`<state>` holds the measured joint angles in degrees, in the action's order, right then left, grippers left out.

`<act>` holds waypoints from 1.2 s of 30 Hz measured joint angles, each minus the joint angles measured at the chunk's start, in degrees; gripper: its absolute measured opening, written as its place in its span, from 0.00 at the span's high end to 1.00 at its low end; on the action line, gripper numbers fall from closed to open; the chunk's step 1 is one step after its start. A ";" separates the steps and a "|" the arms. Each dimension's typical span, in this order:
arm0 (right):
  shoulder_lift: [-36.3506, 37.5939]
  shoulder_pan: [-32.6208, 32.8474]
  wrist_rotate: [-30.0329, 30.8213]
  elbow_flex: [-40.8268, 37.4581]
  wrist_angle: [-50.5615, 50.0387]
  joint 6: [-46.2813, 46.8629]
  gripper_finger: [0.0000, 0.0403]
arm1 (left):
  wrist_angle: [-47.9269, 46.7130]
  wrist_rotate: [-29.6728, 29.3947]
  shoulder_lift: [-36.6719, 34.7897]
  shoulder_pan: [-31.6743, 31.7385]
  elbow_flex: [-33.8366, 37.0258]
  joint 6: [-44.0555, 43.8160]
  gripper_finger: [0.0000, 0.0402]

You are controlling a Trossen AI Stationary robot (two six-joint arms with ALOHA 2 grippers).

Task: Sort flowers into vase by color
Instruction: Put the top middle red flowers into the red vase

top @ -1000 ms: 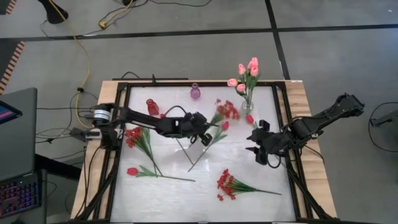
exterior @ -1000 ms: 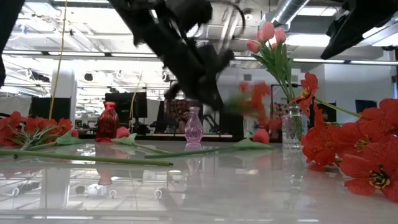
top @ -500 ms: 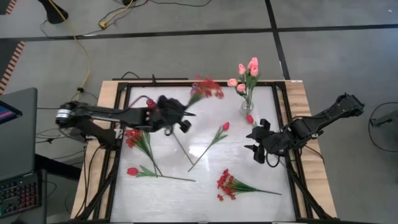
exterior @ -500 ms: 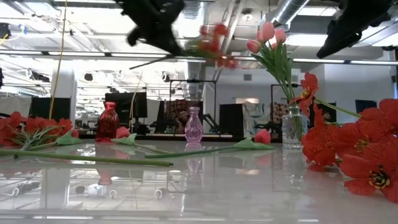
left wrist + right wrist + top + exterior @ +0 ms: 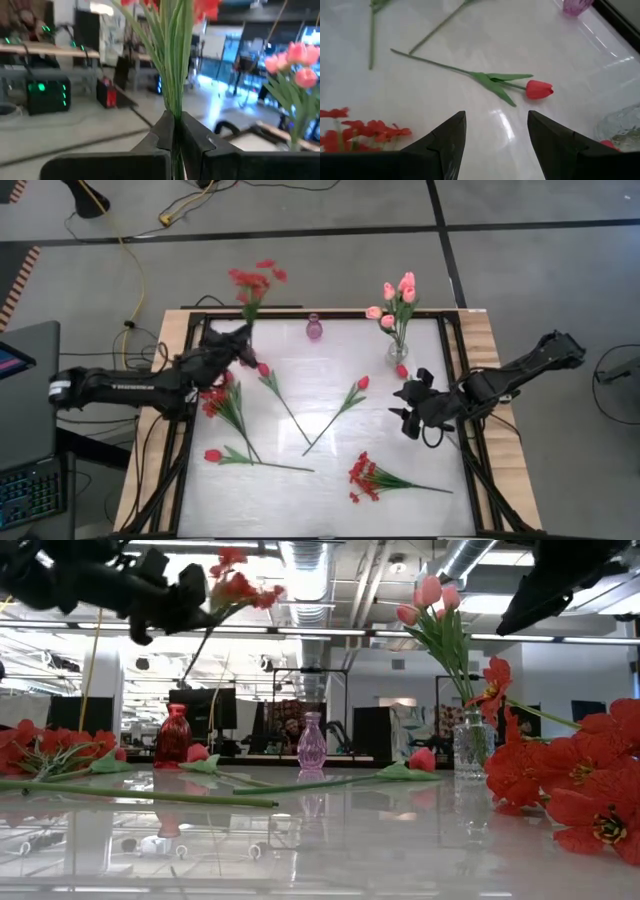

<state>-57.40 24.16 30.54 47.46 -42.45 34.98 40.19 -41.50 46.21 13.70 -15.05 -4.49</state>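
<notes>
My left gripper (image 5: 240, 342) is over the table's far left part, shut on a spray of small red blossoms (image 5: 254, 278) that reaches out past the far edge. In the low view the spray (image 5: 236, 586) is high above the red vase (image 5: 174, 735). Pink tulips (image 5: 396, 295) stand in the clear vase (image 5: 398, 352). The purple vase (image 5: 314, 329) stands at the far middle. My right gripper (image 5: 404, 406) hangs open at the right, above a red tulip (image 5: 539, 89) lying on the table. My left gripper pinches the spray's bundle of green stems (image 5: 174, 116) between its two fingertips, below the blossoms. The fingers are about level and point toward the table's far edge. The spray is lifted clear of the table and slants up and away from the fingers.
Lying on the white table are red tulips (image 5: 262, 369), (image 5: 362, 383), (image 5: 212, 455), a red spray (image 5: 215, 400) at the left and another (image 5: 362, 475) near the front. A red bud (image 5: 401, 370) lies by the clear vase. A black frame (image 5: 195, 320) rims the table.
My left gripper has stayed shut on the red spray. It has swung from the table's middle toward the far left, risen well up and tipped from pointing down to about level. The spray, lifted clear, now points out beyond the far edge.
</notes>
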 joint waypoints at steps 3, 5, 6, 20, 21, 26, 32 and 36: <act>-1.18 -0.79 0.01 -0.02 0.58 0.00 0.41 | 3.23 3.29 -2.89 2.85 2.22 2.48 1.00; -2.05 -1.25 0.01 -0.02 1.52 -0.41 0.41 | 3.21 5.06 -3.96 4.55 2.34 5.01 1.00; -2.61 -1.57 0.01 -0.02 1.97 -0.55 0.41 | 3.14 5.25 -4.35 5.29 2.34 6.09 1.00; -7.51 -6.29 -0.30 -0.02 6.04 -1.13 0.41 | 0.27 13.84 -0.74 17.93 2.34 7.52 1.00; -7.49 -6.45 -0.34 -0.02 6.41 -1.47 0.41 | 1.07 14.71 -0.51 18.65 2.34 7.83 1.00; -7.42 -6.71 -0.47 -0.02 7.27 -2.49 0.41 | 1.74 18.67 -0.45 21.62 2.34 7.74 1.00; -7.43 -6.69 -0.52 -0.02 7.18 -2.63 0.41 | 2.62 22.16 1.02 24.63 2.47 7.49 1.00; -7.42 -6.69 -0.50 -0.02 7.42 -2.54 0.41 | 11.24 26.18 3.59 26.06 5.15 5.65 1.00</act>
<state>-64.82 17.47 30.04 47.44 -35.03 32.45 51.43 -15.32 49.80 39.77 -9.90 1.16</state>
